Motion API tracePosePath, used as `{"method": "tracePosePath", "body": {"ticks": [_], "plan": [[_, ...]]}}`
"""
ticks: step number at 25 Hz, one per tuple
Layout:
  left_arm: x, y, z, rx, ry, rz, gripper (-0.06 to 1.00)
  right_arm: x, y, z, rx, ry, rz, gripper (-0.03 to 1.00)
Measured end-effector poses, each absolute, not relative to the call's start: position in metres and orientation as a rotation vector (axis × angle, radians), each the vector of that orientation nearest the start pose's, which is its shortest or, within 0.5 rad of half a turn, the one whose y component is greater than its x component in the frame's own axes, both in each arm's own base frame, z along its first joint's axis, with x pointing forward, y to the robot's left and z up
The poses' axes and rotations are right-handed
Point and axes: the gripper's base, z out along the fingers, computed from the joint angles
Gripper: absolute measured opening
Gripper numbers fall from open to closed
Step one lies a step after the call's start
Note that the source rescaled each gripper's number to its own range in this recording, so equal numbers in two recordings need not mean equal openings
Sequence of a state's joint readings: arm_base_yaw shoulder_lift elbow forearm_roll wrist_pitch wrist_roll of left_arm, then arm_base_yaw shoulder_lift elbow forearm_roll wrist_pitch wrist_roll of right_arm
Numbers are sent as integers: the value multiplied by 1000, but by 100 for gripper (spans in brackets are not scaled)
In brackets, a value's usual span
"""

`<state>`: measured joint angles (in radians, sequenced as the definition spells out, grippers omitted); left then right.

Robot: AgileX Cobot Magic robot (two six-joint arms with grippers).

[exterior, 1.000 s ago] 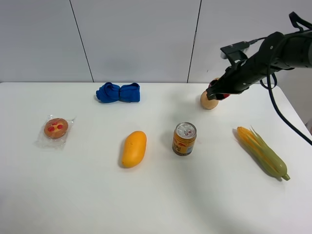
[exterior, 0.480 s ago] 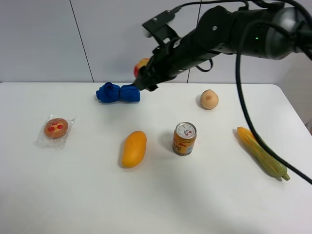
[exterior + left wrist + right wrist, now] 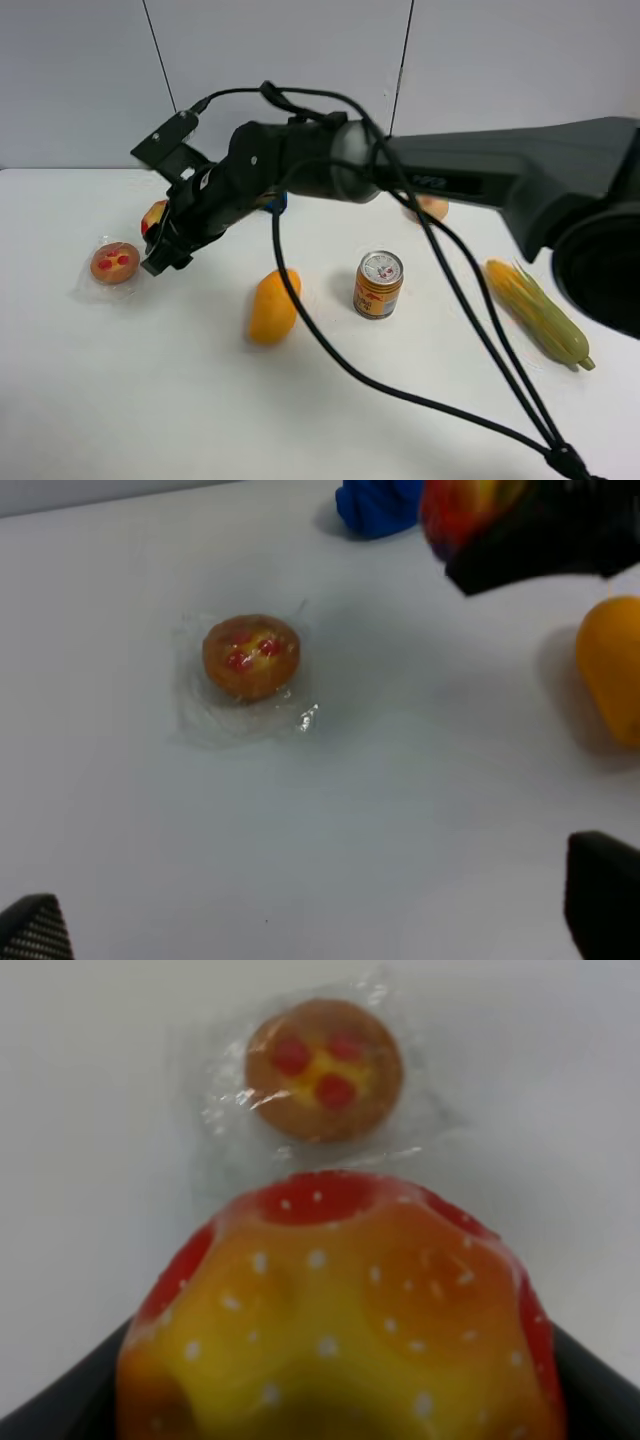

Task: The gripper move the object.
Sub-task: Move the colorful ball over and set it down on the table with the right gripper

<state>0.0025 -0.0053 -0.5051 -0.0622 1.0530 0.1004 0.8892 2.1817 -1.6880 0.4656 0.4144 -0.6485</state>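
The right tool [image 3: 168, 240] reached across to the left part of the white tabletop [image 3: 150, 400]. Its fingers were clamped round the object [image 3: 153, 216], a red fruit with a dimpled, white-speckled yellow top. The object was just beside the plastic-wrapped pastry [image 3: 115, 262]. Bare tabletop lay open from there to the near edge. The left tool [image 3: 318, 920] showed only two dark fingertips spread wide, gripping nothing. A smooth orange mango [image 3: 273, 305] lay near the middle, beside an upright metal can [image 3: 378, 284] with an unreadable label. The ribbed corn [image 3: 538, 312] lay well to the right.
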Motion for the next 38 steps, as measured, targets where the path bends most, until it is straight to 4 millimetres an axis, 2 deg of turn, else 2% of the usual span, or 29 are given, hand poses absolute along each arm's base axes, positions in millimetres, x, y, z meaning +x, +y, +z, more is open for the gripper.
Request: {"method": "tracePosePath", "body": {"ticks": [3, 6, 12, 19, 26, 34, 35, 36, 38], "plan": [[-6, -5, 279, 102, 2022, -9, 100, 292, 405, 166, -1406, 2012, 529, 2], [-6, -5, 279, 102, 2022, -9, 100, 291, 407, 151, -1430, 2035, 522, 2], [-6, -5, 279, 102, 2022, -9, 100, 293, 409, 134, -1458, 2034, 501, 2], [-6, -5, 279, 102, 2022, -9, 100, 294, 410, 105, -1496, 2062, 474, 2], [-6, -5, 279, 102, 2022, -9, 100, 295, 408, 86, -1562, 2042, 420, 2], [-6, -5, 279, 102, 2022, -9, 100, 296, 408, 85, -1577, 2036, 405, 2], [-6, -5, 279, 102, 2022, -9, 100, 296, 408, 85, -1567, 2045, 409, 7], [-6, -5, 279, 102, 2022, -9, 100, 295, 408, 85, -1554, 2058, 413, 25], [-6, -5, 279, 102, 2022, -9, 100, 295, 408, 85, -1526, 2082, 424, 70]]}}
